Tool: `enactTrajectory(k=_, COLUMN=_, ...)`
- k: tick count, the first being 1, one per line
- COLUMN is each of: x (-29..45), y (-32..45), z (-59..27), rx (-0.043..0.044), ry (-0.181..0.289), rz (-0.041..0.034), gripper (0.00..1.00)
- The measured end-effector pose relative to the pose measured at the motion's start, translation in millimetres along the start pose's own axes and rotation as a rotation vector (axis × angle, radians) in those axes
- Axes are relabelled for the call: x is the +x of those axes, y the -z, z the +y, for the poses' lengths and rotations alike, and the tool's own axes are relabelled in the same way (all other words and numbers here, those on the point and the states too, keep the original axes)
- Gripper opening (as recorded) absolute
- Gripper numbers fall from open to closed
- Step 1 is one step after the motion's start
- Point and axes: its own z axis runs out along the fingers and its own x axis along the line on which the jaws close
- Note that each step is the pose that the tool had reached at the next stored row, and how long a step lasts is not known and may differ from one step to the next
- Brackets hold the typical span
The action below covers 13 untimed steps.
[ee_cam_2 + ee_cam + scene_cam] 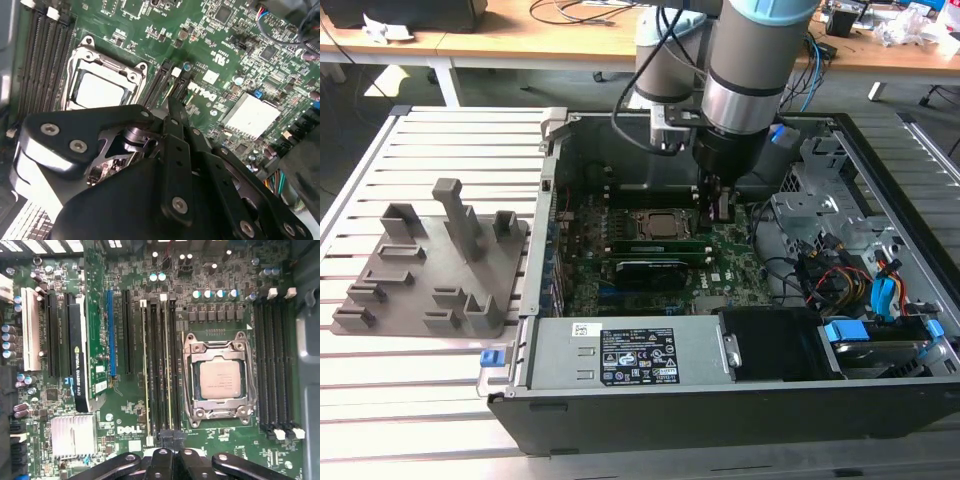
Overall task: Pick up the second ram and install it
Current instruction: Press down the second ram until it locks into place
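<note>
In the first wrist view two thin green sticks stand edge-on in the dark slots beside the square CPU socket. The stick nearer the socket, directly in line with my fingertips, I take as the second ram; it sits in its slot. My gripper hangs over one end of it, its black fingers drawn together with nothing visible between them. In the exterior view the gripper is low inside the open case, at the end of the ram toward the exterior view's right. The second wrist view shows the gripper just above the slots.
The green motherboard lies inside the open computer case. A graphics card sits beside the ram slots. Cables and drive cages crowd the exterior view's right. A grey holder tray with upright posts stands outside on the slatted table.
</note>
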Motion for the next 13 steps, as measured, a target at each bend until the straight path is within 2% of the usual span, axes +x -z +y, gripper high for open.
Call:
enactTrajectory(k=1, x=0.1, y=-8.0, z=-0.6, rx=-0.0005, ry=0.0, rz=0.0001, gripper=0.11)
enactTrajectory(k=3, x=0.1, y=-15.4, z=-0.9, rx=-0.0014, ry=0.0, rz=0.0001, gripper=0.11)
enactTrajectory(k=4, x=0.3, y=-21.8, z=-1.1, rx=-0.0023, ry=0.0, rz=0.0008, gripper=0.11)
enactTrajectory(k=6, x=0.3, y=-24.1, z=-1.2, rx=-0.0025, ry=0.0, rz=0.0007, gripper=0.11)
enactTrajectory(k=7, x=-0.1, y=-18.4, z=-0.8, rx=0.0001, ry=0.0, rz=-0.0017, gripper=0.11)
enactTrajectory(k=8, x=0.2, y=-14.9, z=1.9, rx=0.0029, ry=0.0, rz=-0.0001, gripper=0.11)
enactTrajectory(k=12, x=2.3, y=-15.9, z=37.1, rx=0.0076, ry=0.0, rz=-0.0006, gripper=0.11)
enactTrajectory(k=13, x=2.6, y=-16.1, z=42.1, rx=0.0079, ry=0.0, rz=-0.0007, gripper=0.11)
